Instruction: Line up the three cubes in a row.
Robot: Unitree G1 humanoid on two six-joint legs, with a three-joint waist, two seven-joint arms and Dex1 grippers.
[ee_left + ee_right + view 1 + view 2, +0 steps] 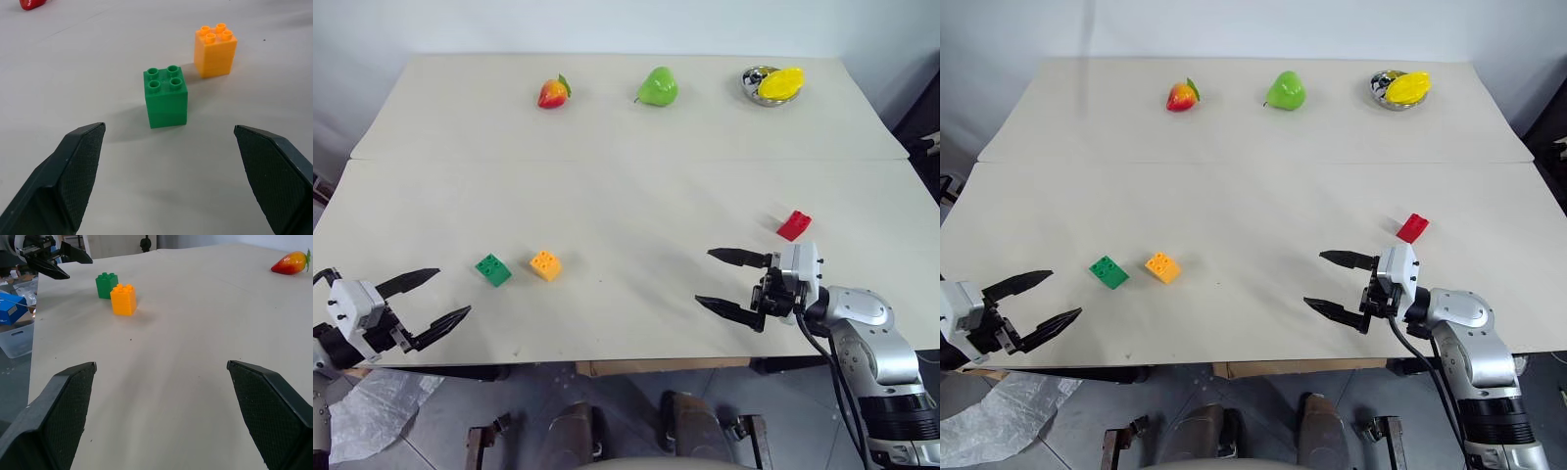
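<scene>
On the table's near left, a green cube [493, 269] and an orange-yellow cube [545, 265] sit side by side, a small gap between them. The red cube [794, 224] lies apart at the near right. My left gripper [426, 302] is open at the table's near left edge, pointing toward the green cube [166, 97] a short way ahead of it. My right gripper [724, 282] is open, empty and pointing left, just in front of the red cube. From the right wrist, the orange-yellow cube [123, 299] and green cube [106, 285] stand far ahead.
Along the table's far side lie a strawberry toy [553, 92], a green pear toy [658, 87] and a metal bowl [752, 78] holding a yellow fruit [780, 82]. A seam [626, 161] crosses the tabletop between the fruits and the cubes.
</scene>
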